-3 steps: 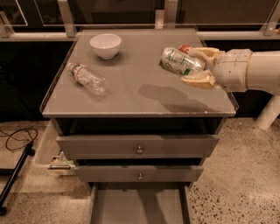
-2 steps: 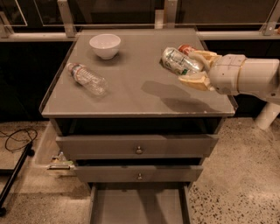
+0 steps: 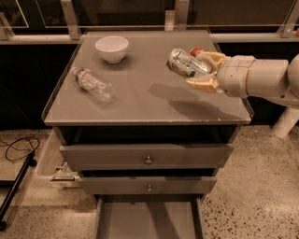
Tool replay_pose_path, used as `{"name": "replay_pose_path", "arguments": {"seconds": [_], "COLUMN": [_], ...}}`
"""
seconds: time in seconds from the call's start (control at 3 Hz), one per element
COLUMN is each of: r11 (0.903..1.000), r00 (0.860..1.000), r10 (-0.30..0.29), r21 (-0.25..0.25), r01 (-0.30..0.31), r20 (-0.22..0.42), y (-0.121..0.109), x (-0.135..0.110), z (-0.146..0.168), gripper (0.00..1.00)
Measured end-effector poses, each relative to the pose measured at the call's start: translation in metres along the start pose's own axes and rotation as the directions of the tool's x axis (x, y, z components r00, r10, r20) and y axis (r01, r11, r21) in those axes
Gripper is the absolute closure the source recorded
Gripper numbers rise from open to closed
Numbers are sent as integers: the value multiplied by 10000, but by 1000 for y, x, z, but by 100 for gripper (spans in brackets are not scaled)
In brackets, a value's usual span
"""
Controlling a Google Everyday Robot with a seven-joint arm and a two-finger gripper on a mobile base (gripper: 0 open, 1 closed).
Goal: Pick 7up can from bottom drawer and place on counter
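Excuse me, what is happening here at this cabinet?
The robot's gripper, at the right over the counter, is shut on the 7up can and holds it tilted above the surface, not yet set down. The bottom drawer stands open. A white bowl and a plastic bottle are on the counter.

Speckled beige floor (image 3: pixel 261 186) spreading below; black cable (image 3: pixel 16 145) coiling on it at left; metal-framed dark glass panels (image 3: pixel 135 11) running along back
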State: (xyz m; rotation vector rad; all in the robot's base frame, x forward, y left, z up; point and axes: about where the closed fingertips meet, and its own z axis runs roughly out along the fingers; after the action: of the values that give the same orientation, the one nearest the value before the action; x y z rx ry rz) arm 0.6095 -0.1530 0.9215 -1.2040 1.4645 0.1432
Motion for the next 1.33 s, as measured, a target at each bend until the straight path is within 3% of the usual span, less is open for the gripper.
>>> {"name": "replay_pose_path", "arguments": {"seconds": [0.67,1.33], "r11": [9943,9809], "r00": [9970,9878], "r10": [733,1435], "r21": [-764,-1240], "r01": [-749,-1500], "r20": [-235,-597], "y": [-5,-7], "x": [18,33], "z": [48,70], "gripper": [100,100]}}
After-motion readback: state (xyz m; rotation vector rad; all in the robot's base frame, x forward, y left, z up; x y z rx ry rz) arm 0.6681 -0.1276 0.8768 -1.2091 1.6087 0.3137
